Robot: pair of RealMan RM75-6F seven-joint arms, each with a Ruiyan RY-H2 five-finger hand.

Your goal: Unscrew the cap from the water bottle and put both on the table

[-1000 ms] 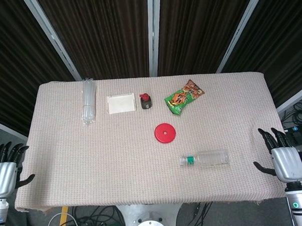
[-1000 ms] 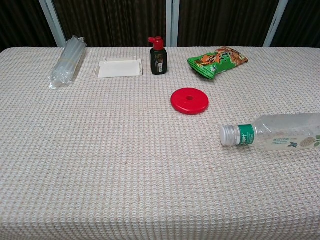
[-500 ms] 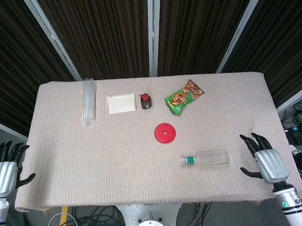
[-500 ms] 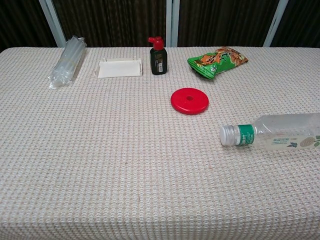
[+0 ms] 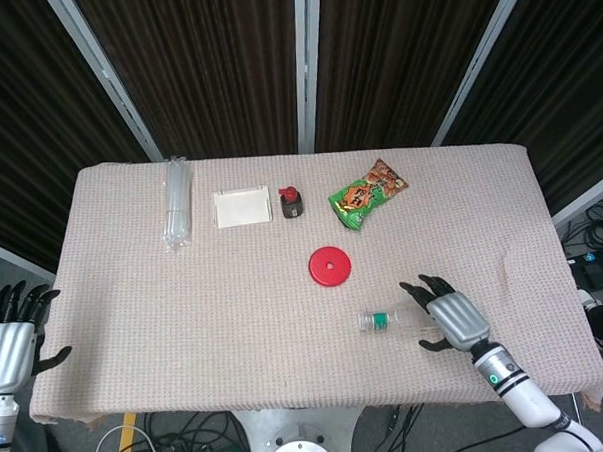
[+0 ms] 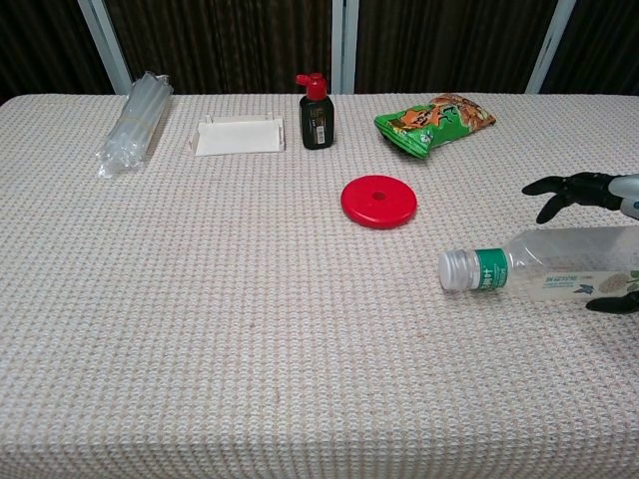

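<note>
near the water bottle, red disc, snack bag, right hand above

A red round disc lies near the middle of the cloth-covered table. Along the top edge sit a bundle of clear plastic tubes at the left, a white tray, a small dark bottle with a red top, and a green snack bag.

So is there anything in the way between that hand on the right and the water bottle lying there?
Nothing visible. The right hand hangs open right over the water bottle, fingers spread either side of it. The nearest other thing, the red disc, lies farther back, clear of both.
</note>
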